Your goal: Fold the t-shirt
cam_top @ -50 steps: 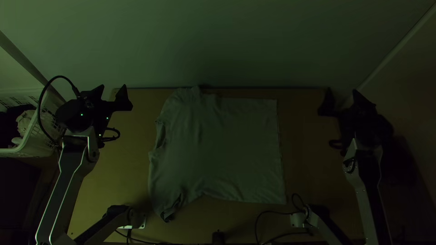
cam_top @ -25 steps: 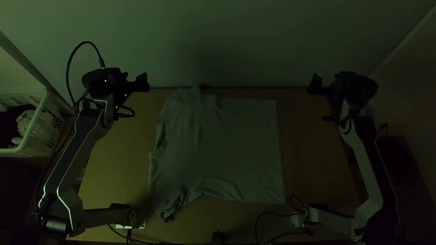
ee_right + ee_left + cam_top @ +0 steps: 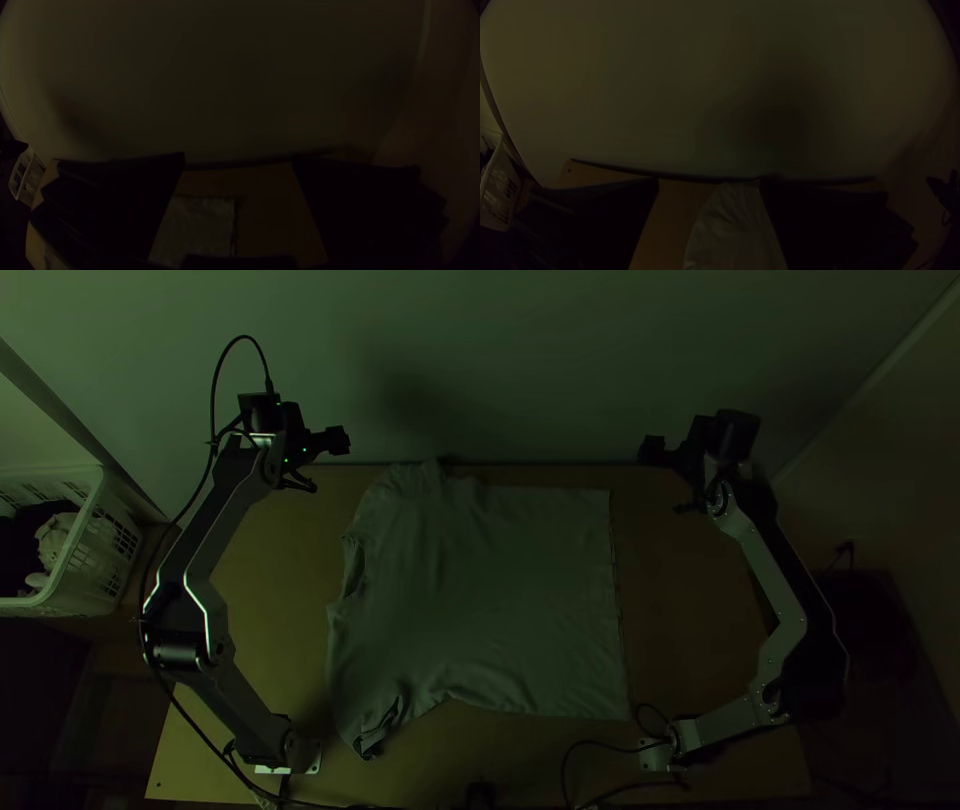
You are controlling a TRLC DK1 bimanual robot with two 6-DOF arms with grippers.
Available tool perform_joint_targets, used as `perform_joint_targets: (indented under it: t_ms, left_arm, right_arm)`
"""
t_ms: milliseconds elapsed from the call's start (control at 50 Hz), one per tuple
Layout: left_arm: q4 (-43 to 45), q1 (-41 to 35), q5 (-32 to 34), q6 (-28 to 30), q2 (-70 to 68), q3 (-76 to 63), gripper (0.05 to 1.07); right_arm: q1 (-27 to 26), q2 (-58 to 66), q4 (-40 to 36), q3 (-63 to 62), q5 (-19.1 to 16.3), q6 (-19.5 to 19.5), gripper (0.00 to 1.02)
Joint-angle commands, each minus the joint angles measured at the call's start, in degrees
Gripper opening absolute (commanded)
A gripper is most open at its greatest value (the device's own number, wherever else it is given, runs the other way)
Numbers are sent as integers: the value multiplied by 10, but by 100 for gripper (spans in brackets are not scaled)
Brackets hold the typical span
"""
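where the table's left side ends, a pale plastic basket with slotted walls holds crumpled cloth. the left gripper, matte black, is near the table's far edge, its broad flat fingers wide apart around open air. the t-shirt, soft and finely creased, lies spread on the smooth wooden table, bunched at its lower left corner, straight along its right edge. farther right, the right gripper also has its black fingers well apart.

T-shirt on table, basket left (cloth inside)
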Motion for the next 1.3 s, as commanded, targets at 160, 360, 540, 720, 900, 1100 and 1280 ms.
perform_joint_targets:
  t_ms: [160, 360, 540, 720, 900, 1100, 1280]
  left_arm:
    - [-70, 0, 5, -22, 133, 111, 98]
    - [-79, -3, 0, -23, 206, 171, 92]
    - [-103, -10, -1, -22, 265, 234, 92]
    - [-102, -22, -4, -5, 301, 248, 81]
    - [-102, -32, -17, 11, 327, 255, 80]
    - [-95, -40, -49, 26, 351, 263, 80]
    - [-82, -48, -58, 29, 366, 263, 80]
  right_arm:
    - [12, 101, -46, 84, 7, 31, 99]
    - [16, 156, -66, 128, 8, 46, 99]
    - [19, 196, -93, 160, 8, 60, 99]
    - [20, 209, -93, 160, 8, 60, 99]
    - [21, 217, -93, 159, 8, 61, 99]
    - [26, 219, -93, 156, 8, 64, 98]
    - [29, 219, -93, 146, 8, 66, 98]
